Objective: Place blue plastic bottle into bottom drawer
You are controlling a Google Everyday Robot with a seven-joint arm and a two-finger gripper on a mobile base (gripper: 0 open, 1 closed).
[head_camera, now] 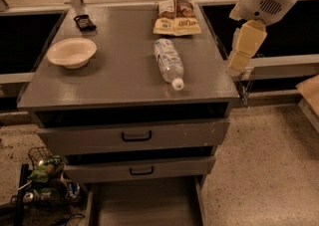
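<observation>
The blue plastic bottle (167, 60) lies on its side on the grey cabinet top (114, 75), right of centre, its white cap pointing toward the front edge. The bottom drawer (144, 205) is pulled out at the foot of the cabinet and shows a bare grey floor. My gripper (240, 63) hangs from the white arm beyond the cabinet's right edge, pointing down, about a hand's width right of the bottle and holding nothing that shows.
A tan snack bag (176, 18) lies behind the bottle. A white bowl (72, 52) and a small black object (83, 22) sit on the left of the top. Two upper drawers (134, 138) are closed. Clutter (45, 180) lies on the floor at the lower left.
</observation>
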